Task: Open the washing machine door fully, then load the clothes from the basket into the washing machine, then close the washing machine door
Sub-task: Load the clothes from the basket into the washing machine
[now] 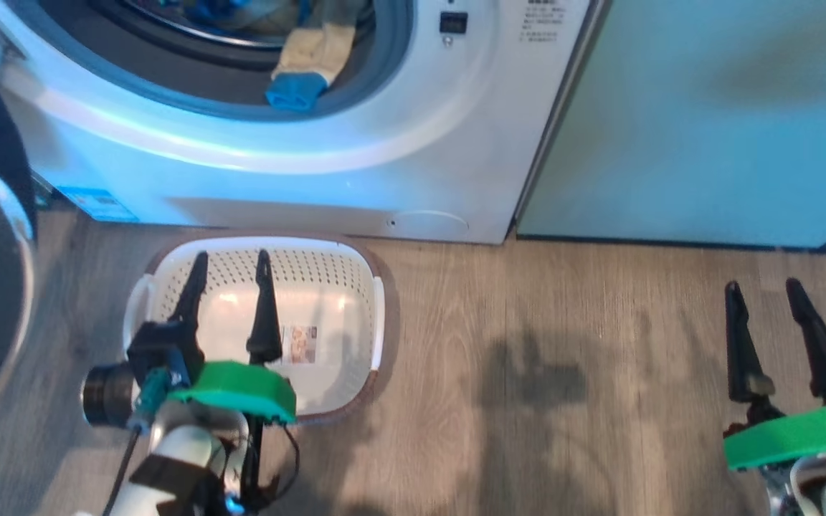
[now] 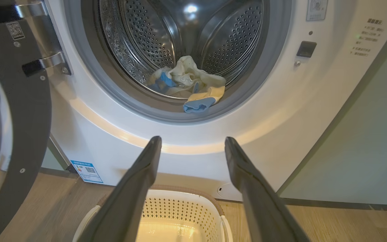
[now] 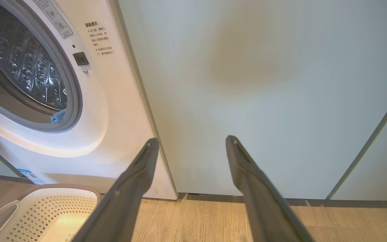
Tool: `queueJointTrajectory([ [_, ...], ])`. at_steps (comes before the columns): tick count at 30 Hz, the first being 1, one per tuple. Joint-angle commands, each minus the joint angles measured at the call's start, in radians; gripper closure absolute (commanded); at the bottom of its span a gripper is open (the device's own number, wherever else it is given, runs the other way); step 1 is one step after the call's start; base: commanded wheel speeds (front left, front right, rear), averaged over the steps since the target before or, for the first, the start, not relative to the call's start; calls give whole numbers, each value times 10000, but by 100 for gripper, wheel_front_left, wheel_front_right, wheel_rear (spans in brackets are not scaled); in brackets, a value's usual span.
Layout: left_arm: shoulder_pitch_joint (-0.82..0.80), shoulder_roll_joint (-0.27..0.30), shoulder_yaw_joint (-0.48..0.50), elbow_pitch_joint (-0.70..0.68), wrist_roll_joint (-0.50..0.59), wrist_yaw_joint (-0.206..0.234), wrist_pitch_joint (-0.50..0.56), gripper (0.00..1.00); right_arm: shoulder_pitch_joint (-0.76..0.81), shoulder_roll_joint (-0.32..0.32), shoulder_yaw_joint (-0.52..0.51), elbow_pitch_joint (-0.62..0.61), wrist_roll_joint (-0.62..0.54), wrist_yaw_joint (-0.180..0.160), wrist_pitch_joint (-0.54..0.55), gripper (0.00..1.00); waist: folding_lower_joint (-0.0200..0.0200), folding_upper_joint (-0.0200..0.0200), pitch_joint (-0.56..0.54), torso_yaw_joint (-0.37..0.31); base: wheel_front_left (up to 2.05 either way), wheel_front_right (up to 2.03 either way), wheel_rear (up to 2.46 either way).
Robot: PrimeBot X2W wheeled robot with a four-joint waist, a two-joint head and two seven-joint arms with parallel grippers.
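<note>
By my reading you are at the closing step: the small cream perforated plastic basket (image 1: 327, 276) on the wood floor (image 1: 563, 373) is bare down to the paper label (image 1: 300, 344) on its bottom. Before you swing anything, check the pale yellow and blue fabric clothes (image 2: 193, 84). They lie in the shiny steel drum (image 2: 146, 40) of the white front-loading washing machine (image 1: 312, 186), but the blue end droops forward onto the grey door seal (image 2: 166, 115). Nudge that end back inside first, or the door may pinch it and fail to latch.

Then go to the large round black-rimmed glass washing machine door (image 2: 29, 117), which stands swung wide on your left. Push on its outer rim, far from the hinges (image 2: 45, 62), in one smooth arc.

Your left gripper (image 1: 232, 256) hovers above the basket with its fingers spread wide, holding and touching nothing. Your right gripper (image 1: 763, 287) hangs over the floor before the pale green cabinet panel (image 1: 707, 122), likewise spread and empty.
</note>
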Motion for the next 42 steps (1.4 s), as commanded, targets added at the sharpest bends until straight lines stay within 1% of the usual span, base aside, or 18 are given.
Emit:
queueJointTrajectory([
  [1, 69, 162, 273, -336, 12, 109, -31, 0, 151, -177, 107, -376, -95, -29, 104, 0, 2, -1, -381, 151, 0, 0, 0],
  [10, 664, 108, -16, -300, -50, 102, -18, 0, 586, -134, 4, -712, -264, -29, 442, 0, 2, -1, -886, 252, 0, 0, 0],
  [28, 530, 2, -239, -154, -160, 28, -42, 0, 680, -45, -34, -975, -349, -29, 567, 0, 2, -1, -800, 237, 0, 0, 0],
  [35, 324, -55, -210, -29, -298, 0, -7, 0, 586, -26, 14, -1009, -300, -29, 525, 0, 2, -1, -515, 142, 0, 0, 0],
  [42, -268, -17, -140, 215, -338, -97, 19, 0, 287, -22, 52, -1024, -186, -29, 410, 0, 2, -1, 195, -25, 0, 0, 0],
])
